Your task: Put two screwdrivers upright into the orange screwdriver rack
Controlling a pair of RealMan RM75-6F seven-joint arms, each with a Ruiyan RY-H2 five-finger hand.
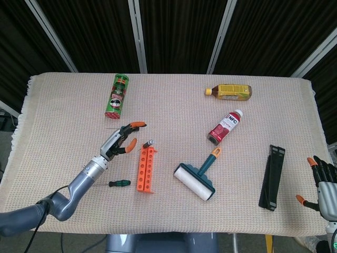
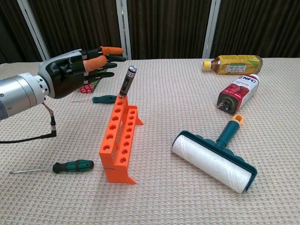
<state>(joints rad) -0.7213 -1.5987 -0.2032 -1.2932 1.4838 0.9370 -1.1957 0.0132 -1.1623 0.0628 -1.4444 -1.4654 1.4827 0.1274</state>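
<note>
Orange rack point(image 2: 118, 140): black-handled screwdriver point(image 2: 127, 80) standing tilted in far end. Left hand point(image 2: 75, 70) at 10 o'clock, apart, fingers spread, empty.

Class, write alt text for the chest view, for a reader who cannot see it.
An orange rack stands on a woven tablecloth with one dark screwdriver leaning in its far end; the robot's left hand hovers open beside it. A green-handled screwdriver lies left of the rack, a lint roller and two bottles to the right.
</note>
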